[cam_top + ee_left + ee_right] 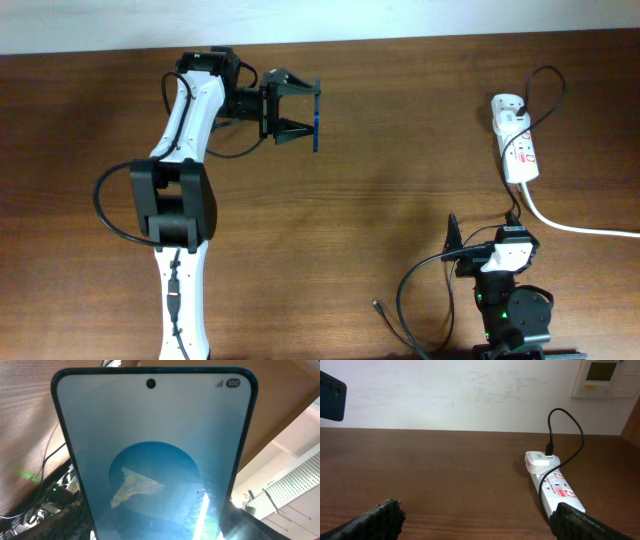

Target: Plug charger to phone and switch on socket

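Note:
My left gripper is shut on the phone and holds it on edge above the table's far half. In the left wrist view the phone's blue screen fills the frame between the fingers. The phone also shows as a dark slab in the right wrist view. The white socket strip lies at the far right with a white plug in it. The charger's thin black cable loops from that plug. A small black cable tip lies near the front. My right gripper is open and empty.
The socket's thick white cord runs off to the right edge. Black wires curl on the table beside the right arm's base. A pale wall stands behind the table's far edge.

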Robot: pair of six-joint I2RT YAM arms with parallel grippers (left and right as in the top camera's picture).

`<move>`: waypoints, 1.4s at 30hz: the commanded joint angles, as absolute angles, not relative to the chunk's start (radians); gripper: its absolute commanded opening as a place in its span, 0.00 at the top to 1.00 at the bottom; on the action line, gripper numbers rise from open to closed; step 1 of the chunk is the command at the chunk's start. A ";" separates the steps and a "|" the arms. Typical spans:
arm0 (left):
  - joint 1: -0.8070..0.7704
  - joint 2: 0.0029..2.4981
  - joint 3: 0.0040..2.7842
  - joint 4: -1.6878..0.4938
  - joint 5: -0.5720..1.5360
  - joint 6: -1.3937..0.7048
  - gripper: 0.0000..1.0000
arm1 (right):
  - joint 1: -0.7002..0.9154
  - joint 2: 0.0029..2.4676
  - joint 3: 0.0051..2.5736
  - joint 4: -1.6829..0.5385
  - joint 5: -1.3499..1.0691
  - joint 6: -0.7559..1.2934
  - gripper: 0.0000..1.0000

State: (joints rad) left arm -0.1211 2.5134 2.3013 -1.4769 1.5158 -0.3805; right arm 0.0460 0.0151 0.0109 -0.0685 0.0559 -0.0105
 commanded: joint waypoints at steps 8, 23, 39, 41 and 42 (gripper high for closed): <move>-0.114 2.513 2.329 -1.479 1.574 -0.358 0.22 | 0.052 0.009 0.006 -0.076 0.061 -0.007 0.02; -0.114 2.513 2.329 -1.482 1.574 -0.358 0.22 | 0.052 0.009 0.006 -0.075 0.061 -0.007 0.02; -0.114 2.513 2.329 -1.559 1.574 -0.358 0.23 | 0.052 0.009 0.006 -0.075 0.061 -0.007 0.02; -0.114 2.513 2.329 -1.559 1.574 -0.358 0.23 | 0.052 0.009 0.006 -0.075 0.061 -0.007 0.02; -0.114 2.513 2.329 -1.559 1.574 -0.358 0.23 | 0.052 0.009 0.006 -0.075 0.061 -0.007 0.02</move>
